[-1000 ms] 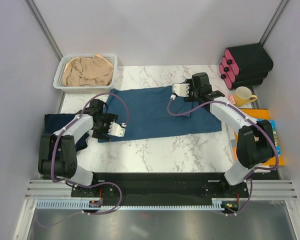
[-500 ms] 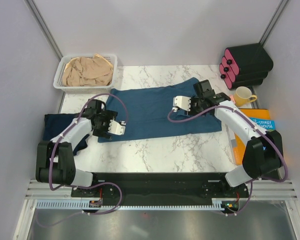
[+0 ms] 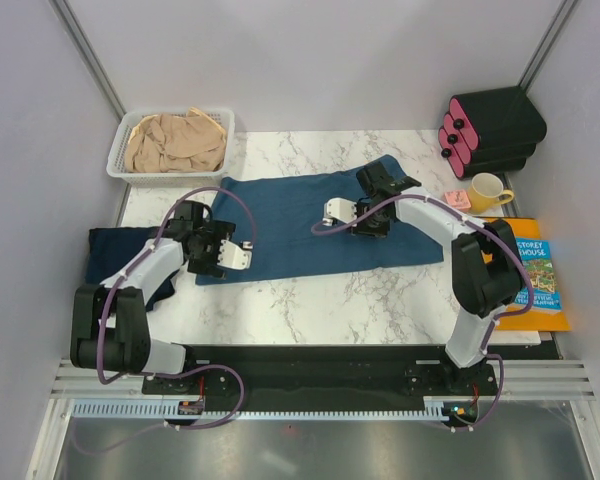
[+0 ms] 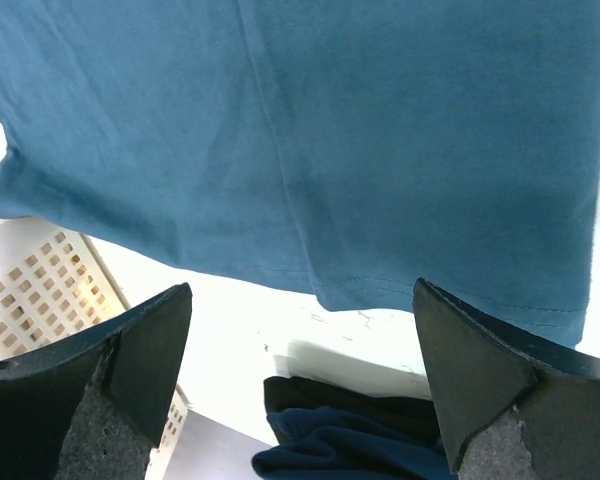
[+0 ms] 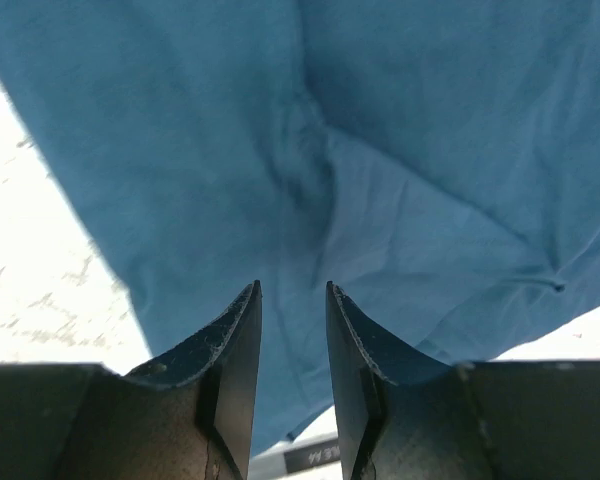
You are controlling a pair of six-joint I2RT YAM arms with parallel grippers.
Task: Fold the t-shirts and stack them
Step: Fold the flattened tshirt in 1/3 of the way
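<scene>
The teal-blue t-shirt (image 3: 290,215) lies spread flat on the marble table (image 3: 320,300). A dark navy t-shirt (image 3: 115,250) hangs over the table's left edge. The beige t-shirt (image 3: 175,143) is bunched in the basket. My left gripper (image 3: 202,248) hovers wide open over the teal shirt's near-left corner. In the left wrist view its jaws (image 4: 302,290) frame the teal hem (image 4: 430,295) and the navy shirt (image 4: 360,440). My right gripper (image 3: 368,222) points down over the teal shirt's right half. Its jaws (image 5: 292,288) stand narrowly apart above creased teal fabric (image 5: 310,170), with nothing between them.
The white slotted basket (image 3: 120,150) stands at the back left and also shows as the basket (image 4: 40,290) in the left wrist view. A yellow mug (image 3: 488,190), a black chest with pink drawers (image 3: 490,130) and an orange book (image 3: 530,270) line the right side.
My right gripper has swung from the teal shirt's far right corner towards its middle, and its jaws have narrowed. The left gripper has barely moved.
</scene>
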